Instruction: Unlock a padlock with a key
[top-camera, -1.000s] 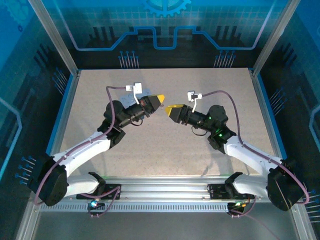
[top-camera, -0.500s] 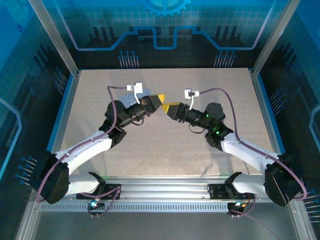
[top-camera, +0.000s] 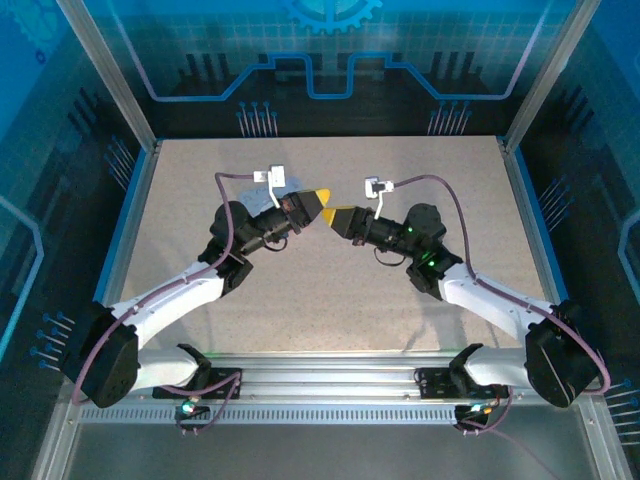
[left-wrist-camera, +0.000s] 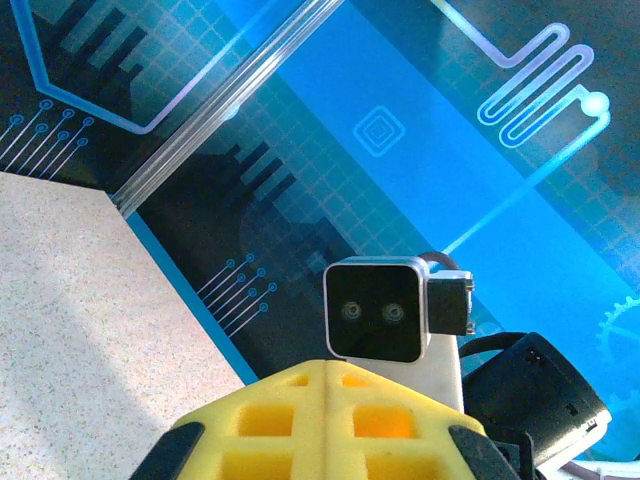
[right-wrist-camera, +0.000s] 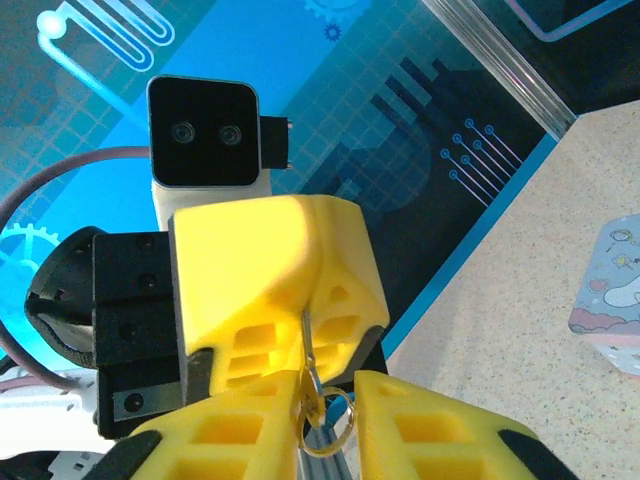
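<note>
- Top view: left tool (top-camera: 320, 199) and right tool (top-camera: 341, 214) meet tip to tip over the middle of the bench (top-camera: 330, 290). Whatever sits between the tips is too small to tell from here.
- The right wrist view resolves it: the key (right-wrist-camera: 304, 350), a thin dark sliver on a small ring, stands upright in the gap between the right tool's yellow fingers (right-wrist-camera: 430, 435). Its upper end is at the seam of the left tool's tip.
- Left tool clenched — the left wrist view shows its two pads pressed together. Whether the seam pinches the key: cannot tell.
- Right tool: fingers drawn narrow about the ring, a slit between them. Gripping it or just beside it — cannot tell.
- Around: pastel tin (right-wrist-camera: 612, 300) lies on the bench at the right edge of the right wrist view, apart from both tools. In each wrist view the other arm's camera block (left-wrist-camera: 378, 310) faces the lens.
- Edges: blue rim (top-camera: 128, 240) and frame posts (top-camera: 110, 80) bound the bench. Open surface lies toward the far edge and both sides of the tools.
</note>
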